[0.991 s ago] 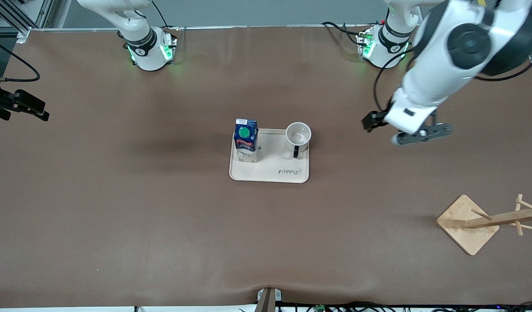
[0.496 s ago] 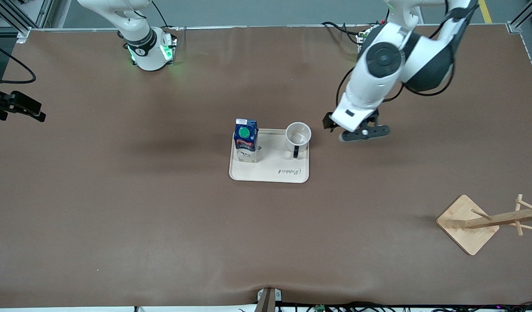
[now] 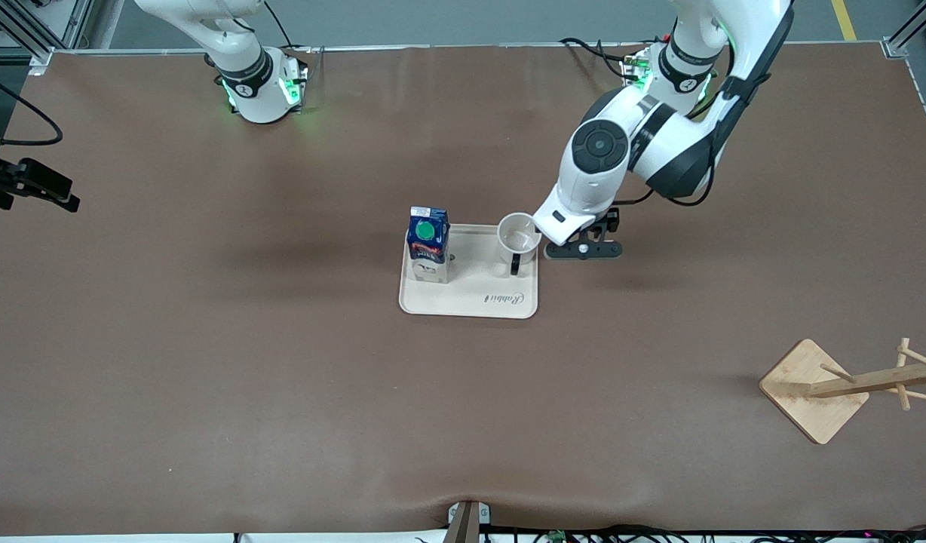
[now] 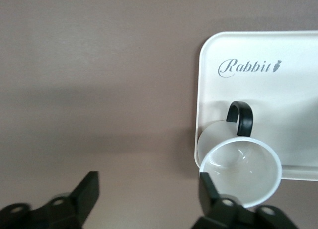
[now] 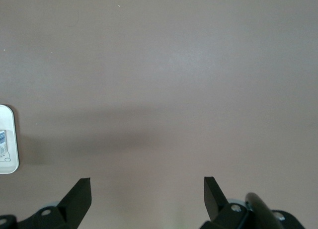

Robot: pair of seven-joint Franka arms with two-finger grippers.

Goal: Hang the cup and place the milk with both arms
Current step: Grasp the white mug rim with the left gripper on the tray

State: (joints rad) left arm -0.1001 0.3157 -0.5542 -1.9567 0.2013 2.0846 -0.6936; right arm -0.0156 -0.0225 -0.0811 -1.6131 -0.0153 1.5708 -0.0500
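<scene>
The small white mug with a black loop handle (image 3: 519, 236) is placed upright on the cream rectangular plastic tray (image 3: 470, 300), in the corner toward the left arm's end of the worktop. The blue and white gable-top milk carton with a round green cap (image 3: 427, 243) is placed upright on the same tray, toward the right arm's end. The left end effector (image 4: 148, 194) is held over the tray edge just beside the mug, with its jaws spread and nothing between them. The right end effector (image 5: 147, 195) is held over the bare brown worktop (image 3: 206, 362), also spread wide and gripping nothing. A wooden peg stand (image 3: 840, 388) is seen well apart, nearer to the front camera.
</scene>
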